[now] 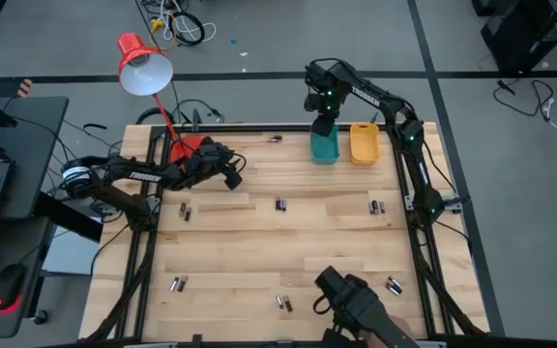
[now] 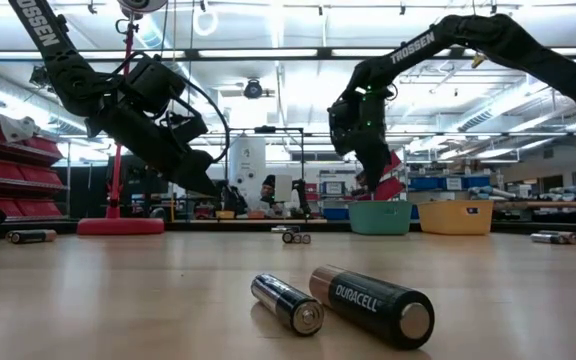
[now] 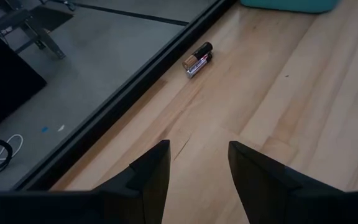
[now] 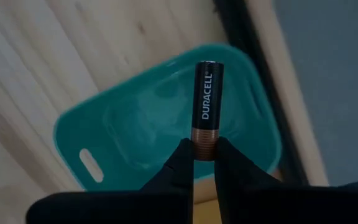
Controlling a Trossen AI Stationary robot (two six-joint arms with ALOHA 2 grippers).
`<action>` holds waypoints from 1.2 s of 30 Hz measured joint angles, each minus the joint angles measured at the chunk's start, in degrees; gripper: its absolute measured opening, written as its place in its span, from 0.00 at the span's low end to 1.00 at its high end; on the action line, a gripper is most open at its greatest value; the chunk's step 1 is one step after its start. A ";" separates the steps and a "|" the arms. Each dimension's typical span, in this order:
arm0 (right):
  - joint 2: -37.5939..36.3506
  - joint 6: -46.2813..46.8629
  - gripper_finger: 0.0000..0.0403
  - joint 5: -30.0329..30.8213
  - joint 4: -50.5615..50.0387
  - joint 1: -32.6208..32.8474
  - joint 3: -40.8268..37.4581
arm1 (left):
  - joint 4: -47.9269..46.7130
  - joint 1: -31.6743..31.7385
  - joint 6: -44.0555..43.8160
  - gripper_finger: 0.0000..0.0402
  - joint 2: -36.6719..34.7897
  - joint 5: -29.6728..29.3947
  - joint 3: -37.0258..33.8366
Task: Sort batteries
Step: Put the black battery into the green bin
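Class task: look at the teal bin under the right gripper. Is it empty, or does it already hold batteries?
Empty, as far as shown: the right wrist view looks down into the teal bin and sees bare floor; the right gripper holds a battery above it.

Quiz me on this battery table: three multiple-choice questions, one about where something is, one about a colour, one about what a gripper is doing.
1. Where is the right gripper?
A. Above the teal bin
B. Over the yellow bin
C. Beside the red lamp

2. What colour is the bin next to the teal bin?
A. Red
B. Yellow
C. White

3. What is the left gripper doing?
A. Gripping a battery
B. Pinching a cable
C. Open, holding nothing

Answers: 1 A, its wrist view shows the held battery over the teal bin. 2 B, the high view shows it yellow. 3 C, its fingers stand apart over bare wood.
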 joint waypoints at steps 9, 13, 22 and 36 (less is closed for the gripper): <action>0.00 3.87 0.13 0.18 4.27 0.14 -4.69 | -0.07 0.00 0.11 0.45 0.00 -0.01 0.00; 0.00 5.16 0.19 4.54 5.74 0.16 -5.96 | -0.07 0.00 0.15 0.45 0.00 -0.02 0.02; 0.00 4.73 0.32 5.79 6.50 0.56 -6.33 | -0.04 0.00 0.20 0.45 0.00 -0.02 0.02; 0.00 3.74 0.32 15.40 5.48 6.59 -6.31 | -0.39 -0.20 5.09 0.45 0.00 5.24 0.02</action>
